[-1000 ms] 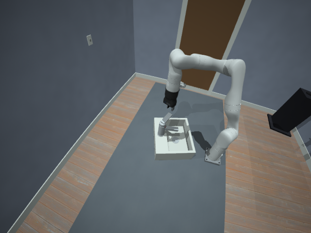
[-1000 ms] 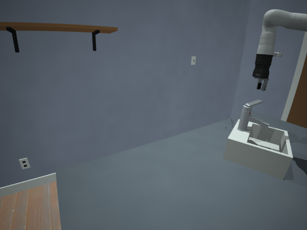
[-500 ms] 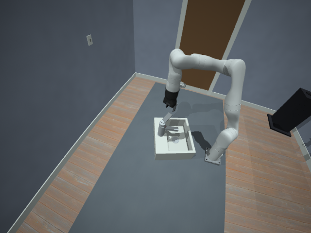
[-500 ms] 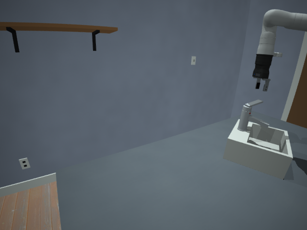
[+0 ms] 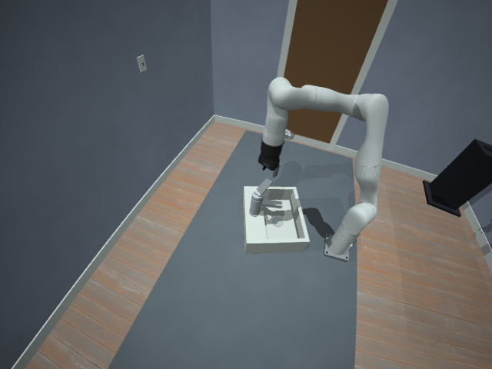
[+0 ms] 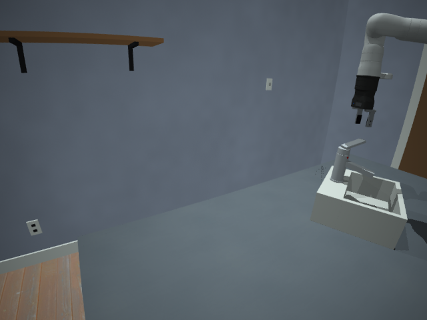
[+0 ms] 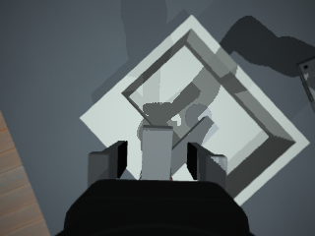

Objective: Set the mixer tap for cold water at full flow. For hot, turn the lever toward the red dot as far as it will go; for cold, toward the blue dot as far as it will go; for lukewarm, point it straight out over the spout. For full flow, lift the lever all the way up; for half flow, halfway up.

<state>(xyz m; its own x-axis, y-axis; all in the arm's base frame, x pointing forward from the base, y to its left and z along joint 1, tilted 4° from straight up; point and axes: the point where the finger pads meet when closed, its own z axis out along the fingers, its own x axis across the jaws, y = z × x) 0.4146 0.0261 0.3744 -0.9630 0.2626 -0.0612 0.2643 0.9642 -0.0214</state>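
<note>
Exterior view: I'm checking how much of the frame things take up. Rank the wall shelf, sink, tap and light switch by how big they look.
1. Wall shelf, longest, though cut off at the left edge
2. Sink, close behind; more area, so a near tie
3. Tap
4. Light switch, smallest

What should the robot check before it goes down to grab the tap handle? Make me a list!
1. Pincer open: ok, fingers spread wide, nothing between them.
2. Pincer above the lever: ok, it hangs over the lever with a gap, not touching.
3. Lever lined up between the fingers: ok in the wrist view, where the lever sits in the gap.
4. Lever lifted all the way: cannot tell; it tilts upward.
5. Blue dot side found: cannot tell; only a red dot shows on the tap.
</note>
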